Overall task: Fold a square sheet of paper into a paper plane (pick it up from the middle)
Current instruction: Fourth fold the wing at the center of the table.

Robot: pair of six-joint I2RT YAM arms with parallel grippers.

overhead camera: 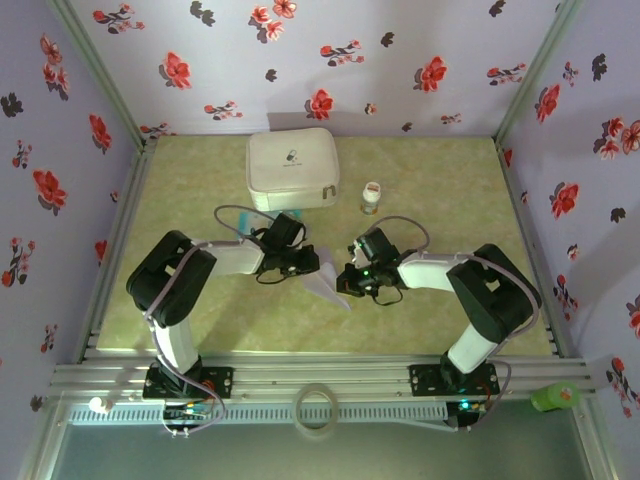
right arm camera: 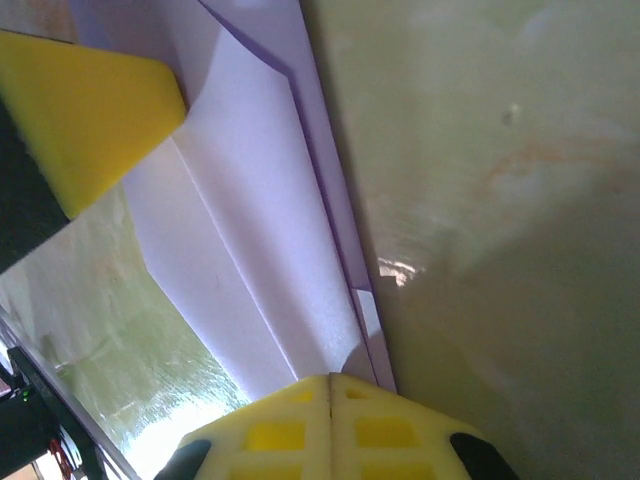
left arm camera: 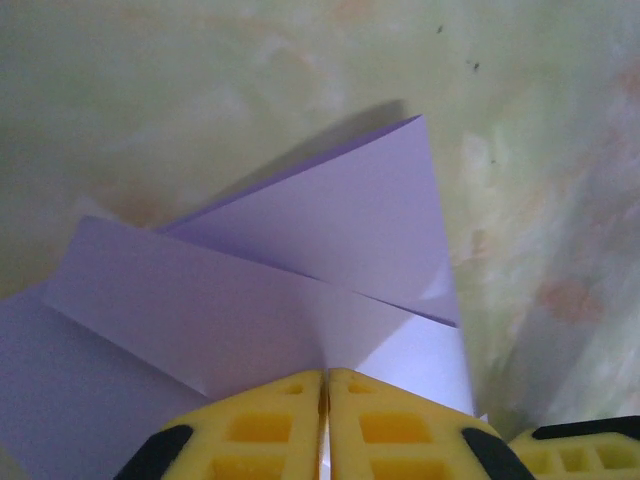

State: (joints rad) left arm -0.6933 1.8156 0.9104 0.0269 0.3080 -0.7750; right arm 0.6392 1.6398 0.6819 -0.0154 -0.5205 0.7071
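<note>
The square sheet of paper [overhead camera: 328, 287], lavender and partly folded into layered flaps, is held just above the green mat at the table's centre, between the two arms. My left gripper [overhead camera: 305, 266] comes in from the left and is nearly shut over the paper; in the left wrist view its yellow fingertips [left arm camera: 325, 376] have a thin gap between them. My right gripper [overhead camera: 350, 280] comes in from the right, shut on a long folded edge of the paper [right arm camera: 260, 230], which runs into its closed tips [right arm camera: 330, 378]. The left gripper's yellow finger [right arm camera: 90, 110] shows at the upper left of the right wrist view.
A white zip case [overhead camera: 292, 168] lies at the back of the mat, with a small bottle [overhead camera: 371, 197] to its right. A tape ring [overhead camera: 317, 408] rests on the front rail and a green object [overhead camera: 555, 397] at its right end. Floral walls enclose three sides.
</note>
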